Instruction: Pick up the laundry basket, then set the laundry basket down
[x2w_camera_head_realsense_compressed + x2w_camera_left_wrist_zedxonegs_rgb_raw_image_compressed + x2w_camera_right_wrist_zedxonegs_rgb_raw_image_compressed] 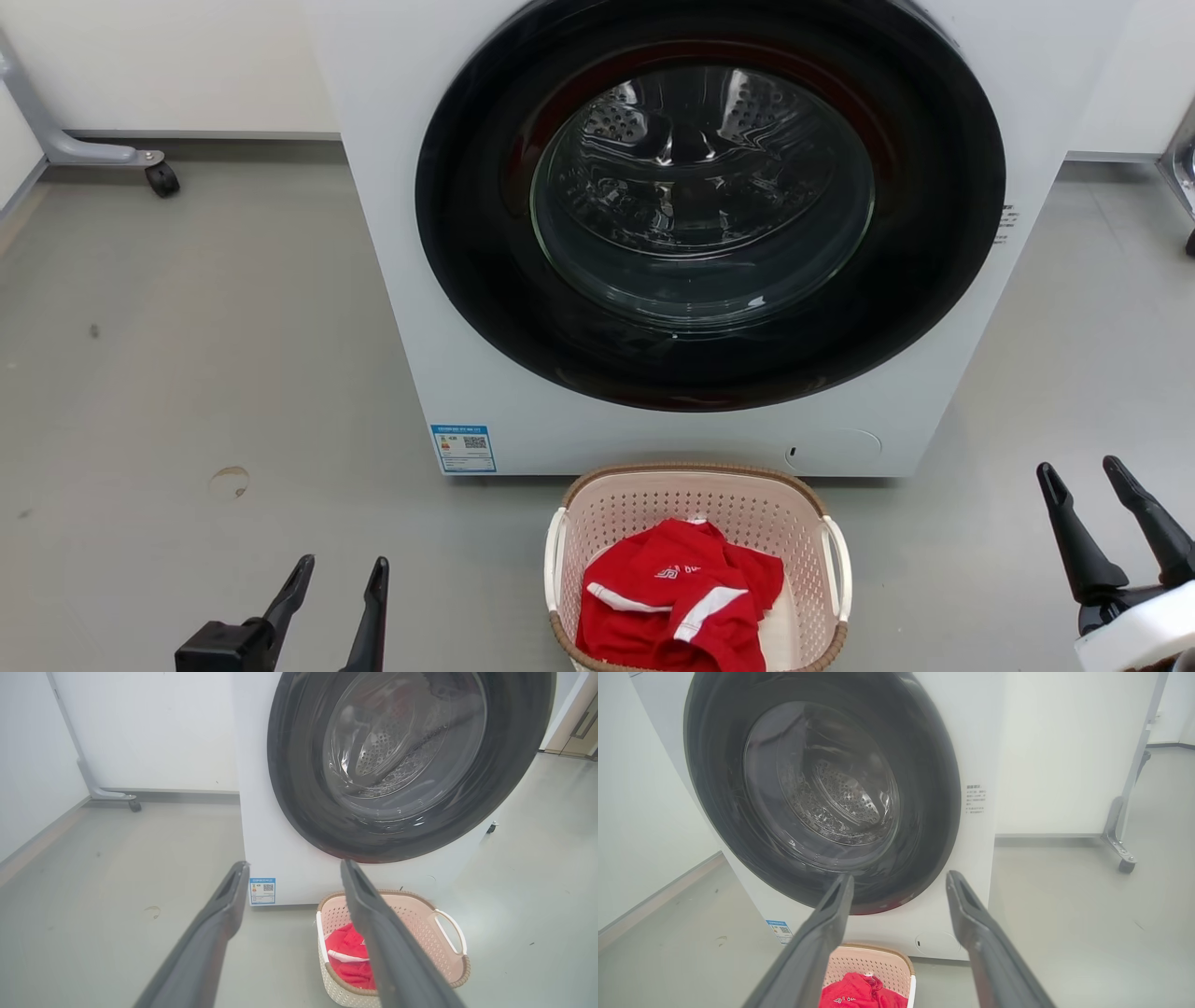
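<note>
The laundry basket (653,509) stands on the floor (187,373) just before the washing machine (392,280), midway between the left tool (341,565) and the right tool (1080,469). Both tools are open and empty. One white handle (555,560) faces each.

Open floor (233,392) on both sides of laundry basket (653,509). Clear run from each of the white handles (555,560) out to spread left pincer (341,562) and right pincer (1078,467). Washing machine (392,280) stands close behind far rim. Red garment (681,597) heaped inside.
</note>
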You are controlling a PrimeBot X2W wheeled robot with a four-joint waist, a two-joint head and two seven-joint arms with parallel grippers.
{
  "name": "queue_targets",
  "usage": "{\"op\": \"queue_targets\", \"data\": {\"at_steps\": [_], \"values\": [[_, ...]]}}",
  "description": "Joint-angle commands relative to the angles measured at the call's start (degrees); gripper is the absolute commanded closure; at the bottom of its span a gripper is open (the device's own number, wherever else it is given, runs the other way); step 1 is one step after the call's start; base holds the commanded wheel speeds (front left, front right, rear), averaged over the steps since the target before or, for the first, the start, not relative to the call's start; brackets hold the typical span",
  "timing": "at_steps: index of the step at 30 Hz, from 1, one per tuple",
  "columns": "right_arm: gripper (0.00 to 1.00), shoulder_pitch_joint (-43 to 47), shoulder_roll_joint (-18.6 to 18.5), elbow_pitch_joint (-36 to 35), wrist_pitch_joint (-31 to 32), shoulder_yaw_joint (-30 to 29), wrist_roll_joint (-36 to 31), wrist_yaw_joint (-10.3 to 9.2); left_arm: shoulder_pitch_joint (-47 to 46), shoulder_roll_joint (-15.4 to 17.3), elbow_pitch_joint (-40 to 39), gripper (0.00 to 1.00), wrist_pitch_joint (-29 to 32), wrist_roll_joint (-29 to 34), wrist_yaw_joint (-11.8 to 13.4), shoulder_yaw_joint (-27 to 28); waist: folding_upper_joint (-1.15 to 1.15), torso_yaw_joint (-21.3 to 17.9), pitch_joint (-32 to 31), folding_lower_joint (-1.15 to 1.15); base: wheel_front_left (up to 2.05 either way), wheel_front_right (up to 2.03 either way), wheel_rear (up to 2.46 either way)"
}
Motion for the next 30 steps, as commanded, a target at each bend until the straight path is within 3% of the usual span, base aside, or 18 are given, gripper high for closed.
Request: {"op": "queue_targets", "data": {"at_steps": [1, 30], "values": [[0.00, -0.3, -1.8, -1.4, -0.8, 0.1, -0.6, -0.16, -1.6, 1.0, -1.7, 0.00, 0.0, 0.0, 0.6, 2.3, -0.01, 0.0, 0.0, 0.00, 0.00, 0.00, 0.00], [0.00, 0.0, -1.0, -0.6, -0.8, 1.2, -0.3, -0.16, -1.0, 1.4, -3.4, 0.00, 2.5, -0.7, 2.4, 1.5, -0.01, 0.1, 0.0, 0.00, 0.00, 0.00, 0.00]]}}
